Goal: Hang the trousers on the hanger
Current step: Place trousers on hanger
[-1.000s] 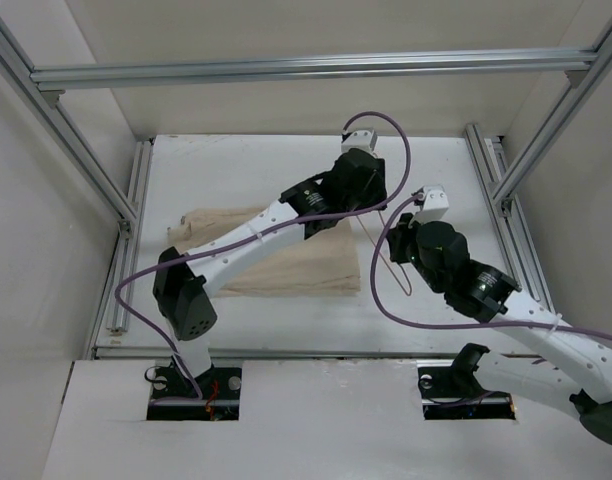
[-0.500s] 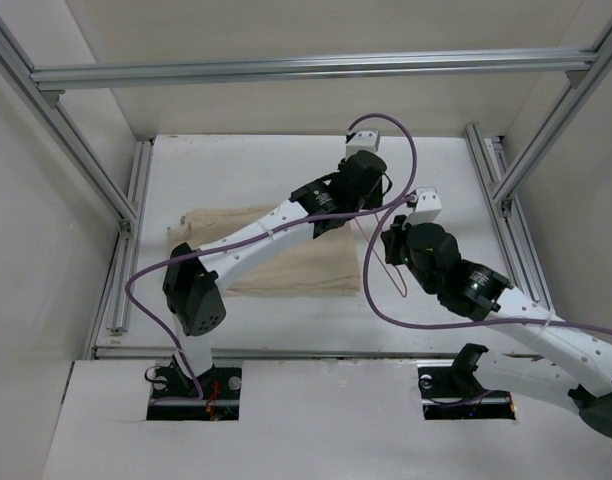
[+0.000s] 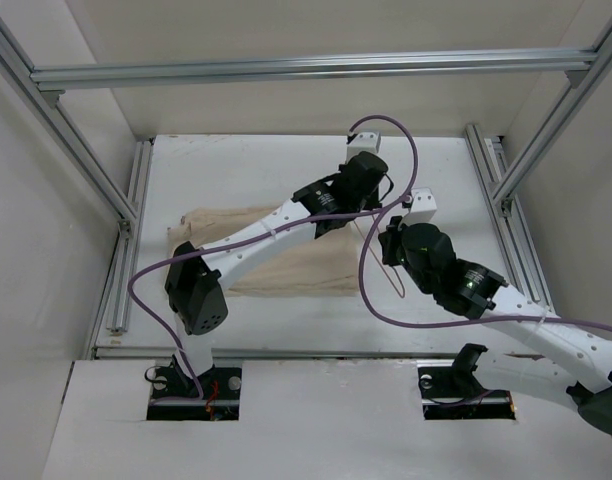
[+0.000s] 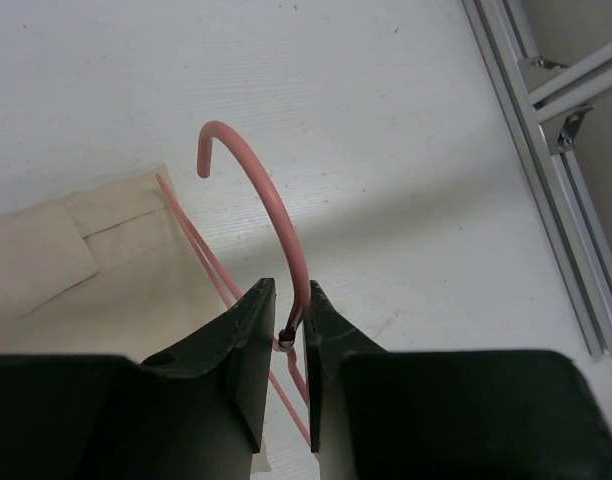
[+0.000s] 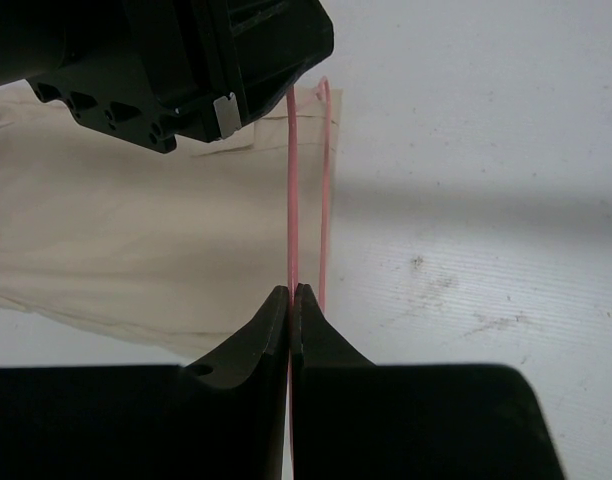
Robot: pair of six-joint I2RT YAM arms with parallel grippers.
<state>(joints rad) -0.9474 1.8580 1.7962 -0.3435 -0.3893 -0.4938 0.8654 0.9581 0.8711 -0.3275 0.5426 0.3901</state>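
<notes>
Small labels on the arm joints in the overhead view are too small to read. The left gripper point(image 4: 289, 300) has its two dark fingers pressed nearly together, pinching the pink wire hanger point(image 4: 274, 200) at the twisted neck just below its hook; the hook curves up and away from the fingertips. The right gripper point(image 5: 290, 295) is closed tight, fingertips meeting on one of the hanger's thin wires, with a second wire running just beside it. From the right wrist, both wires lead away to the black body of the left gripper. The beige trousers point(image 5: 116, 230) lie spread and wrinkled on the white table point(image 5: 466, 200), off to one side of both grippers. The hanger's lower wires cross in front of the near corner of the cloth, by a pocket flap; whether they touch it cannot be told. From above, the trousers point(image 3: 296, 265) lie left of centre under the left arm, and the hanger point(image 3: 394, 283) shows between the two wrists
</notes>
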